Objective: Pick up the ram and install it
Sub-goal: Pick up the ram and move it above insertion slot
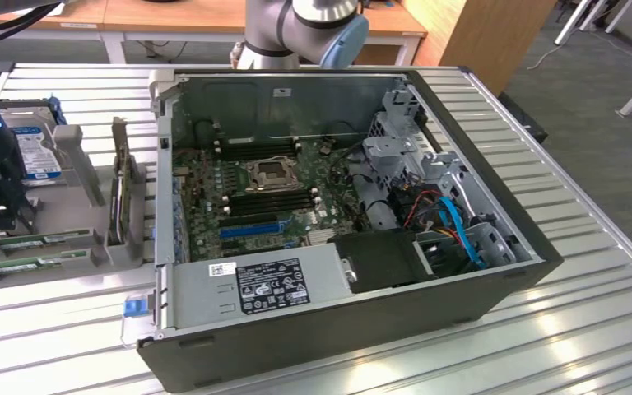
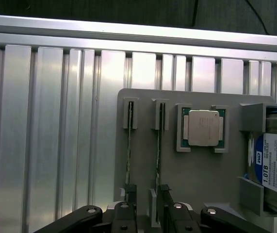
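So I've got the jaws apart, seemingly straddling the near end of the ram stick (image 2: 158, 150) next to the processor chip (image 2: 204, 127). Its long axis runs straight out between them.

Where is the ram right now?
Two ram sticks stand on edge in the grey holder, beside the processor, at the exterior view's left of the case.

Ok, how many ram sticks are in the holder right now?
2 ram sticks, both on edge in neighbouring slots of the grey holder: one beside the processor chip, the other one slot farther.
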`<state>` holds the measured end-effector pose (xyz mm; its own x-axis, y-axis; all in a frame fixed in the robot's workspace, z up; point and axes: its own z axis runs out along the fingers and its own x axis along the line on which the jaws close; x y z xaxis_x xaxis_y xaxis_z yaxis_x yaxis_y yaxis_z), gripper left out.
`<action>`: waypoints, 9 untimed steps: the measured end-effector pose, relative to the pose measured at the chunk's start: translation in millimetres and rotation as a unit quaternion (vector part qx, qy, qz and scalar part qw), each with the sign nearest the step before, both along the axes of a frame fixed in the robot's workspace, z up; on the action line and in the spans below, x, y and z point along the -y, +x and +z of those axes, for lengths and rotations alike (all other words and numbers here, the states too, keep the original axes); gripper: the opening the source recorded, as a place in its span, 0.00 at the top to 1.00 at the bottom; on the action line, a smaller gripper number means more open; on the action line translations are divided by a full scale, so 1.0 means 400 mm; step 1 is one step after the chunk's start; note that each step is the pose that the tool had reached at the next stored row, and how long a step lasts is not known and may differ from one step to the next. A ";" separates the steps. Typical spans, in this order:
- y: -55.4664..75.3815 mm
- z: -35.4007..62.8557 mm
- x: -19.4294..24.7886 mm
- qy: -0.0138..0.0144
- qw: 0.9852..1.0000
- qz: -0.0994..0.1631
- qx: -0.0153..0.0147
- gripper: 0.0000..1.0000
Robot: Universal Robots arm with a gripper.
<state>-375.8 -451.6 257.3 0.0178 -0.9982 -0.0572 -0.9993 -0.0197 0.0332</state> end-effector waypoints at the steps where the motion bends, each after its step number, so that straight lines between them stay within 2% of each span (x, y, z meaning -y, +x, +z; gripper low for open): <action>1: 0.000 0.000 0.000 0.000 1.000 0.000 0.000 0.69; 9: 0.000 -0.008 0.000 0.000 1.000 0.000 0.000 0.69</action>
<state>-375.8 -451.7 254.2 0.0178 -0.9982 -0.0571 -0.9992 -0.0197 0.0334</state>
